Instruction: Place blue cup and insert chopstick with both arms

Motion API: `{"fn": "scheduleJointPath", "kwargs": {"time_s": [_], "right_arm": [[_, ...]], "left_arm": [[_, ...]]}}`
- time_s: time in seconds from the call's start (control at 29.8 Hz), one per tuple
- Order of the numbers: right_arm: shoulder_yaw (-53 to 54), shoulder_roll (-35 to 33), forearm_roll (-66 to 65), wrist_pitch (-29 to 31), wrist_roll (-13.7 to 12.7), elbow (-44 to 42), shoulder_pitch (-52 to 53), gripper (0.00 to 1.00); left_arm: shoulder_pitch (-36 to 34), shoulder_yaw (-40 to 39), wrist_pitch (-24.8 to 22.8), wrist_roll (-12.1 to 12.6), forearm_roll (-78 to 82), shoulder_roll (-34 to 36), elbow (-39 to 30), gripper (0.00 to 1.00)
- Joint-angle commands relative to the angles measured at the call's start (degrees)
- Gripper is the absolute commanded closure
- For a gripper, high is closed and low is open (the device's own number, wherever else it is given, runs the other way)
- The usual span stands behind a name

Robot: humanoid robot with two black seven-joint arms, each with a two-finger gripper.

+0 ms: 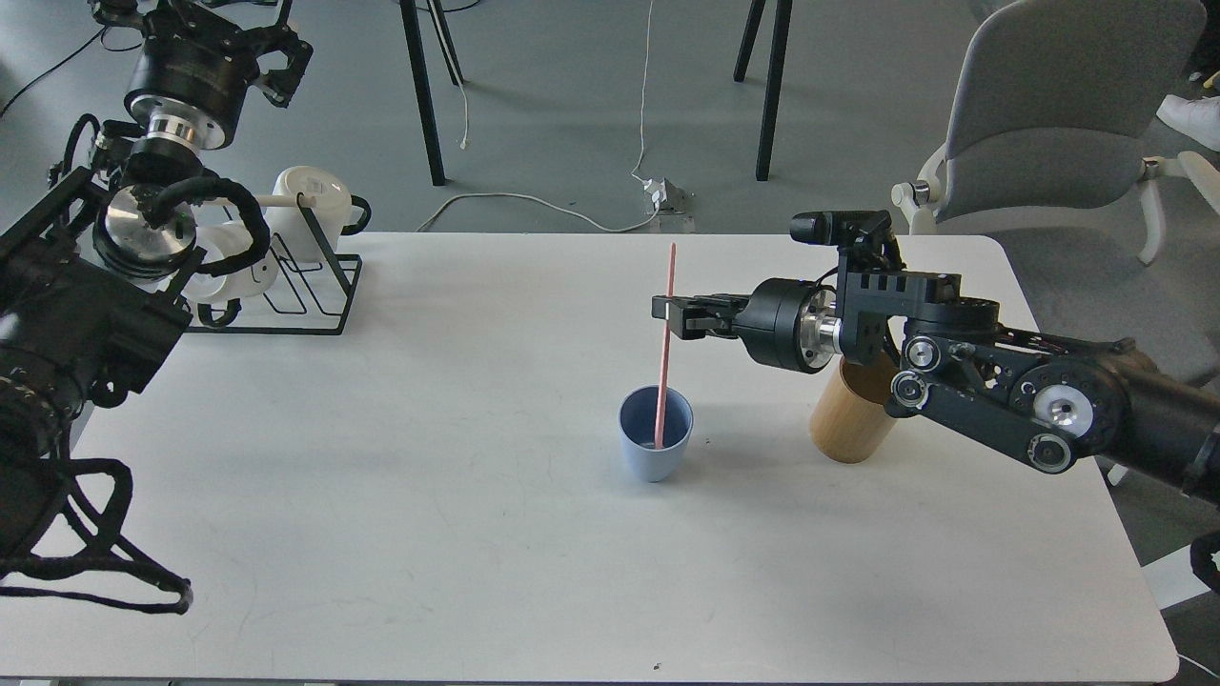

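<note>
The pale-blue cup [655, 445] stands upright on the white table [457, 495], a little right of centre. The pink chopstick [664, 343] stands nearly upright with its lower end inside the cup, down near the bottom. My right gripper [670, 317] reaches in from the right and is shut on the chopstick at about mid-length, above the cup. My left gripper [250, 38] is raised at the far left, beyond the table's back edge, well away from the cup; its fingers look spread and hold nothing.
A tan bamboo cylinder [851, 416] stands right of the cup, partly behind my right arm. A black wire rack [310, 286] with white mugs [310, 214] sits at the back left. A grey chair [1058, 143] stands beyond the table's right corner.
</note>
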Motion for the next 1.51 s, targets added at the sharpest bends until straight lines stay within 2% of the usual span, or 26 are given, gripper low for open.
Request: {"fn": "scheduleJointPath", "kwargs": {"time_s": [0.0,0.03,0.2,0.27,0.3,0.37,0.54,0.64,0.8,1.01,1.21,1.41,1.47], "right_arm": [[0.09,0.01,0.09,0.00,-0.01,0.00,-0.05,0.66],[0.09,0.01,0.09,0.00,-0.01,0.00,-0.05,0.61],[0.18,-0.07,0.53,0.09,0.08,0.09,-0.05,0.49],[1.05,-0.25,0.79,0.09,0.17,0.18,0.04,0.40],[1.75,-0.34,0.97,-0.09,0.34,0.18,0.13,0.30],[5.60,-0.69,1.14,-0.18,0.43,0.00,0.30,0.02],[19.93,-0.95,4.99,0.00,0.43,-3.33,-0.75,0.01],[27.75,-0.95,16.31,0.00,0.34,-7.28,-0.84,0.00],[34.53,-1.22,35.47,0.52,0.52,-14.14,-0.75,0.00],[37.97,-2.01,58.50,1.14,3.07,-22.40,-2.68,0.00],[39.20,-1.83,79.16,2.72,3.24,-27.32,-5.23,0.00],[40.16,-0.87,87.54,10.80,3.16,-34.00,-6.29,0.00],[41.48,0.27,87.63,11.42,2.90,-35.41,-6.29,0.00]], "left_arm": [[0.10,0.00,0.00,0.00,0.00,0.08,0.00,0.00],[0.10,0.00,0.00,0.00,0.00,0.08,0.00,0.00],[0.10,0.00,0.00,0.00,0.00,0.08,0.00,0.00],[0.10,0.00,0.00,0.00,0.00,0.08,0.00,0.00],[0.10,0.00,0.00,0.00,0.00,0.08,0.00,0.00],[0.10,0.00,0.00,0.00,0.00,0.17,0.00,0.00],[0.28,-0.08,0.00,0.00,0.00,0.96,0.00,0.00],[0.36,0.00,0.00,0.18,0.00,1.05,0.00,0.00],[0.54,0.09,0.00,0.00,0.00,0.87,0.00,0.00],[1.15,0.09,0.00,0.44,0.09,0.79,0.70,0.00],[1.16,0.09,0.00,0.62,0.09,0.08,1.32,0.00],[1.24,0.00,0.00,0.35,0.00,-0.62,1.32,0.00],[1.33,-0.08,0.00,0.35,-0.09,-0.62,1.32,0.00]]}}
